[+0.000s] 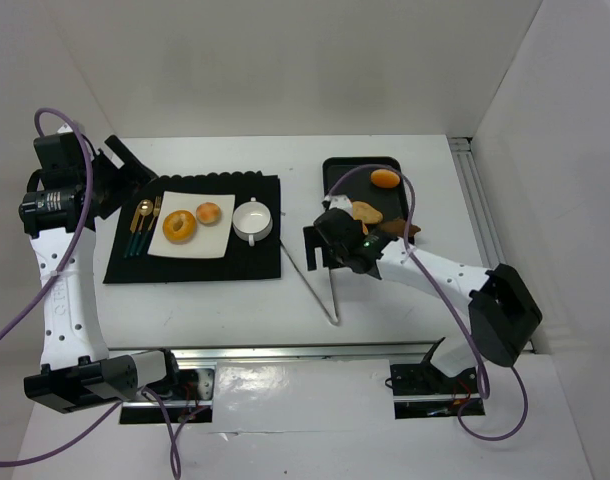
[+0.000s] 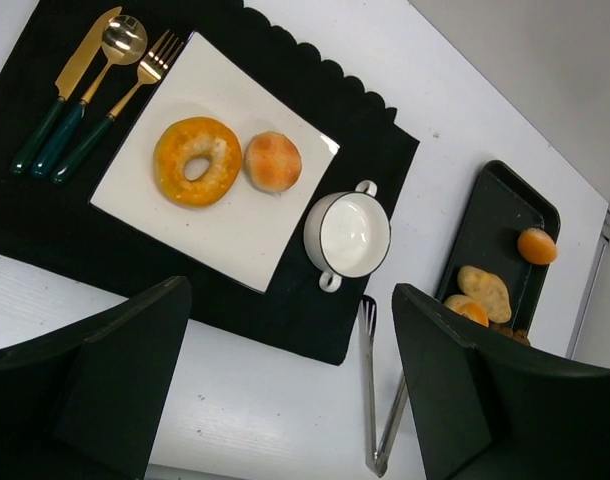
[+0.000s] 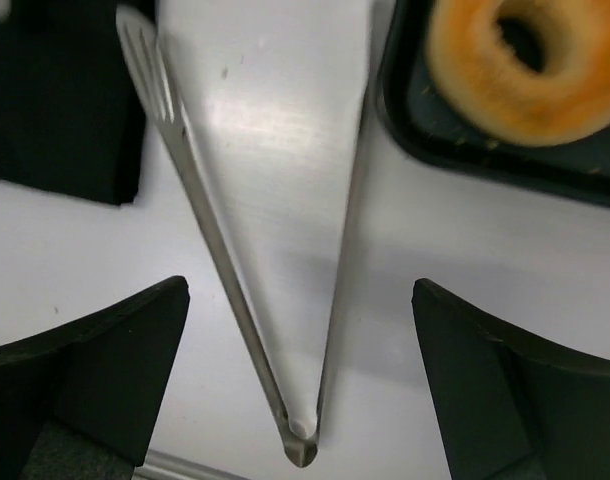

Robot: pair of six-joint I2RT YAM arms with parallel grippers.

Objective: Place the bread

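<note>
Bread is in neither pair of my fingers. My right fingers (image 3: 95,380) stand wide apart with nothing between them, hanging low over the white worktop (image 3: 65,250). Beneath the gap lies a pair of metal tongs (image 3: 213,232), flat on the worktop, its hinge end nearest me and its two arms fanning away. Just past the tongs on the right is the rim of a black tray (image 3: 397,120), and in it sits a golden ring of bread (image 3: 475,80), partly cut off by the edge of my view. On the other side a corner of the black placemat (image 3: 55,100) shows.

My left fingers (image 2: 95,390) are spread too and hold nothing, up high at the far left of the worktop. Below them a white square plate (image 2: 235,235) rests on the placemat, carrying a bagel (image 2: 195,160) and a small round roll (image 2: 273,161) close beside it; I cannot tell whether they touch. A knife (image 2: 65,90), spoon (image 2: 97,88) and fork (image 2: 130,90) lie side by side on the mat next to the plate. A white two-handled bowl (image 2: 350,233) stands by the plate's opposite side. Farther off, in the tray, I see an orange bun (image 2: 537,245) and a pale oblong piece (image 2: 485,290).
</note>
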